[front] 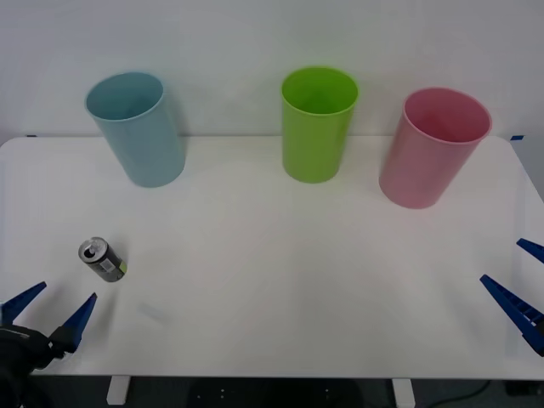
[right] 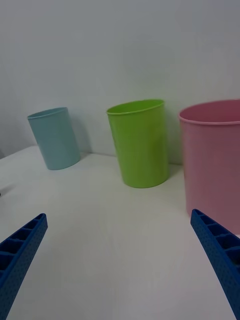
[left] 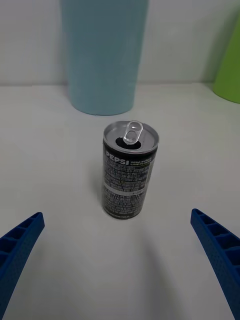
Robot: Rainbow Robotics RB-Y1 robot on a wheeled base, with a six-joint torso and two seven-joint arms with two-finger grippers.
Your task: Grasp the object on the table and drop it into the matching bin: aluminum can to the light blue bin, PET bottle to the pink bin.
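Jaws of the left gripper (front: 49, 314) are standing wide apart with nothing between them, hovering at the near left corner of the counter (front: 272, 289). Directly ahead of them, a little farther in, the aluminum can (front: 103, 259) is standing upright on the counter, pull-tab up, its long axis vertical; in the left wrist view the can (left: 129, 169) is sitting squarely between the two spread fingers, so a straight advance looks likely to bring it into the gap. Beyond it, in the same line, the light blue bin (front: 136, 127) is waiting at the back left. Further right, a lime green bin (front: 319, 123) and the pink bin (front: 433, 146) are standing along the back. The right gripper (front: 520, 285) is idling, open and empty, at the near right edge, well apart from the can, so the left arm is clearly the nearer.
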